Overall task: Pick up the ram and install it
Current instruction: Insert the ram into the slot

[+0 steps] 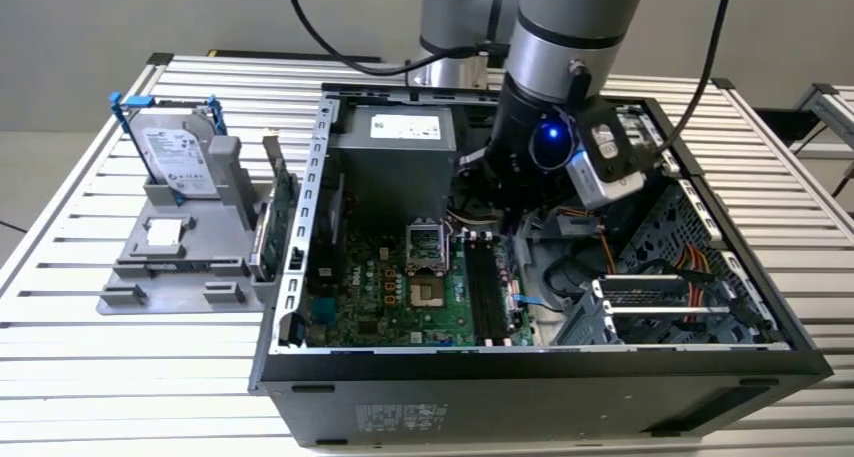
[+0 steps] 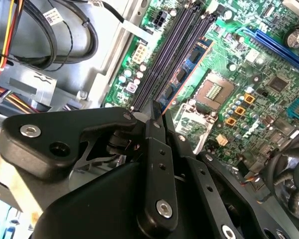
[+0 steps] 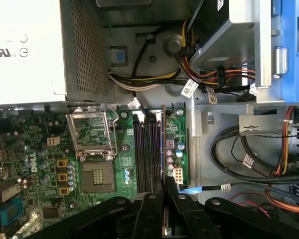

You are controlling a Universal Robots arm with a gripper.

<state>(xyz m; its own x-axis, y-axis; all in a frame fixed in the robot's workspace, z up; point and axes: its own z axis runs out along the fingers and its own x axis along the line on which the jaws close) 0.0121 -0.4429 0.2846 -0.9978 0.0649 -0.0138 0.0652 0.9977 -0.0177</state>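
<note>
**— What have you got in your tool?**

— My black, two-fingered gripper (image 2: 154,112) is clenched on the ram (image 2: 187,67), a long, thin dark blue circuit-board stick with black chips. In the second wrist view I see it nearly edge-on, running out from between my fingertips (image 2: 150,130). In the first wrist view the gripper (image 3: 165,186) holds the same stick (image 3: 163,144), which shows there as a narrow line.

**— Where is the stick?**

— Inside the open black computer case (image 1: 534,397), lying lengthwise along the row of long black memory slots (image 2: 164,64) on the green motherboard (image 2: 249,64). I cannot tell whether it is already down in a slot or just above one. The square metal processor socket (image 2: 214,92) sits near the slots.

**— Any writing to report?**

— Farther in, the grey perforated power supply box (image 3: 25,50) carries printed marks on its white face. Small white tags (image 3: 188,89) hang on the bundled cables. The print on them is too small for me to tell.

**— And outside the case?**

— In the exterior view, my silver arm (image 1: 567,37) reaches down into the case. Well apart, towards the exterior view's left, a grey plastic stand (image 1: 174,267) rests on the slatted metal table (image 1: 80,347). It holds a silver hard drive with blue rails (image 1: 174,152), which bears a white label. A green expansion card (image 1: 274,232) stands upright just beside the case wall.
</note>
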